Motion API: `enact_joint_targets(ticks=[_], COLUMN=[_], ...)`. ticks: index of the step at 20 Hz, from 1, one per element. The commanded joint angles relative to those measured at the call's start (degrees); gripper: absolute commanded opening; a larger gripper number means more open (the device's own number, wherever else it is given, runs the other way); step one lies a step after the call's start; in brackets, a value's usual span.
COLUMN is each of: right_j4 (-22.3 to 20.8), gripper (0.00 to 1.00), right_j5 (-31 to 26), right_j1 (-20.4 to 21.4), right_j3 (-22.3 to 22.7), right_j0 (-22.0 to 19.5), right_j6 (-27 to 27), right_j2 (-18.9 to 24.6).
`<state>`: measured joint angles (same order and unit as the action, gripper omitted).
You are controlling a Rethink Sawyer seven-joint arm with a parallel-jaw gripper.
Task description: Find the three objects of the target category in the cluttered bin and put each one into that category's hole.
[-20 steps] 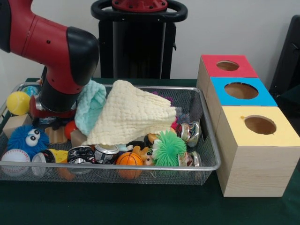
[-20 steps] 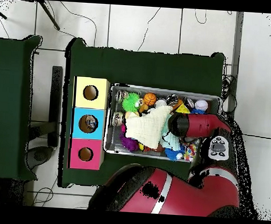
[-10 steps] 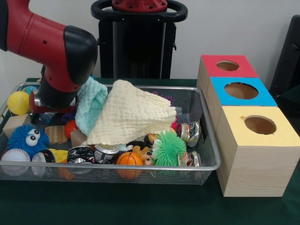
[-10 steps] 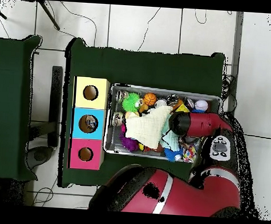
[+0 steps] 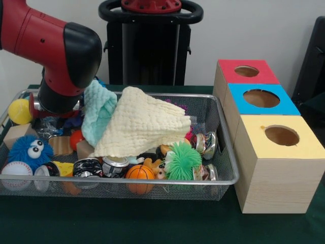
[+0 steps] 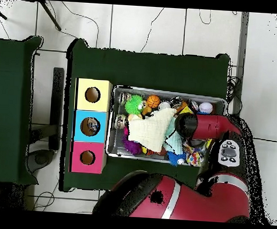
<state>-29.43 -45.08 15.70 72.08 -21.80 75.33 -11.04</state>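
Red arm (image 5: 51,46) hides its pincer, state impossible to tell, so lift slowly from the wire bin (image 5: 223,168), avoiding the yellow cloth (image 5: 144,124).

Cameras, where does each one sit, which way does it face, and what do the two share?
Front view: low across the table, facing the wire bin and the three boxes; the red and black arm comes in from upper left, its tool hidden.
Overhead view: above the table, looking straight down on the bin and the boxes; the arm reaches over the bin from the base at the bottom.
Shared: bin, boxes, arm, yellow cloth, orange ball.
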Motion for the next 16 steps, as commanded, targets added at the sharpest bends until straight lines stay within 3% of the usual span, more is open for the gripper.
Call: enact_joint_targets(ticks=[1, 5, 11, 16], right_j4=[-1.60, -1.65, -1.59, 2.05], gripper=[1.00, 1.00, 1.00, 1.00], right_j5=[-13.19, -11.74, -14.45, -16.94], right_j1=[-5.00, -5.07, -3.09, 3.39], right_j3=[5.23, 5.38, 5.99, 9.24], right_j0=[-3.73, -3.84, -3.02, -3.58], right_j6=[-9.61, -8.40, -9.45, -9.92], right_j2=[3.65, 3.76, 3.16, 5.13])
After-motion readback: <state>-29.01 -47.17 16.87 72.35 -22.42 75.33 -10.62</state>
